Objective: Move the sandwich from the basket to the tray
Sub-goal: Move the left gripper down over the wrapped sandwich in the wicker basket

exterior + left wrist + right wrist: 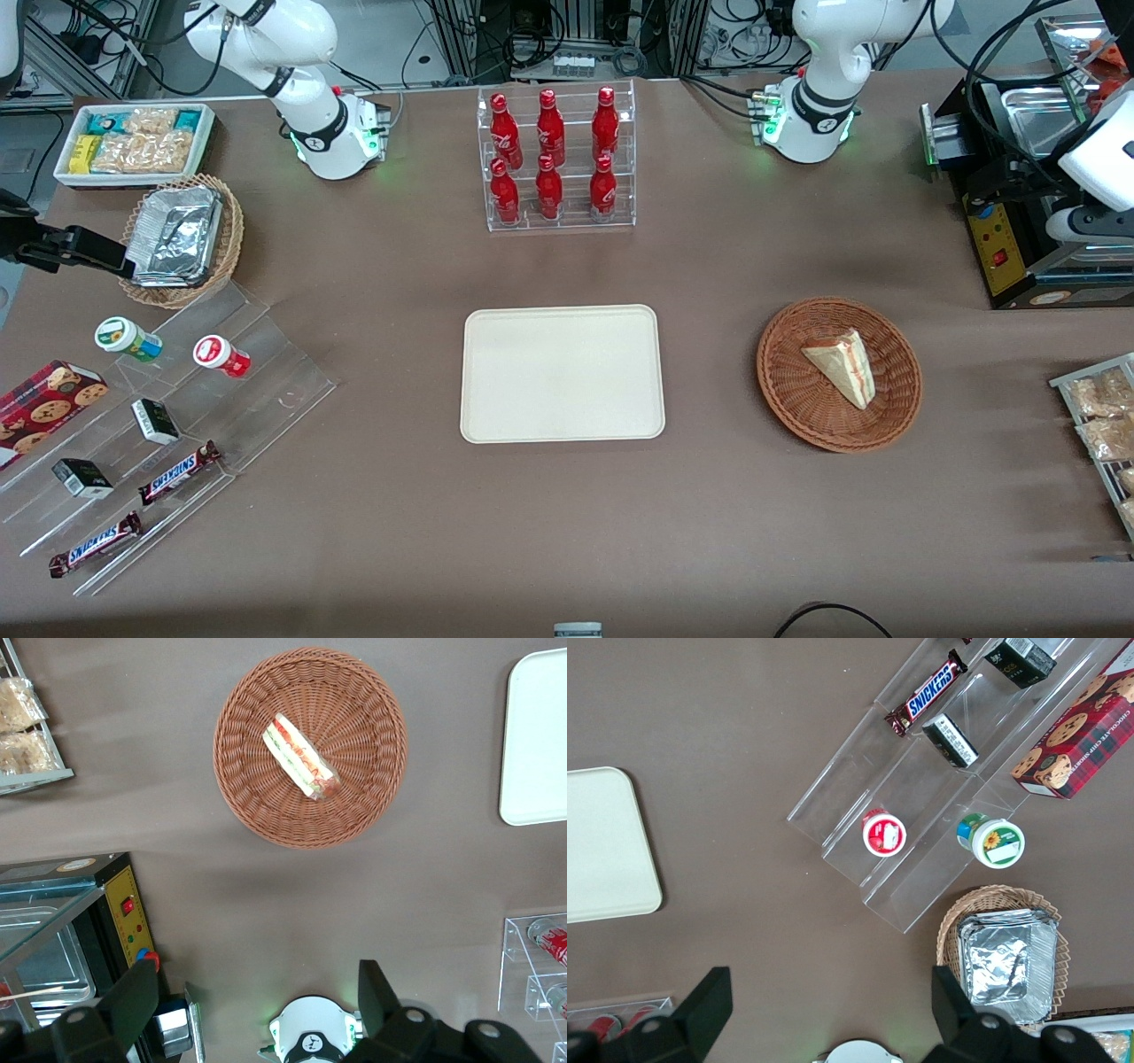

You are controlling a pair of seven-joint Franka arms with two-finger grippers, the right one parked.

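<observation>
Reddish-brown wicker forms the round, shallow basket [839, 374] near the working arm's end of the desk, and in it lies the sandwich [842, 365], a pale triangular wedge with red and green layers along its cut edge. Its long axis runs slantwise, one end nearer the front camera than the other. Beside the basket, at mid-desk, sits the flat cream tray [562, 373], rectangular with rounded corners. High above the desk, the gripper [257, 1001] hangs with its fingers [137, 997] spread wide, holding nothing.
</observation>
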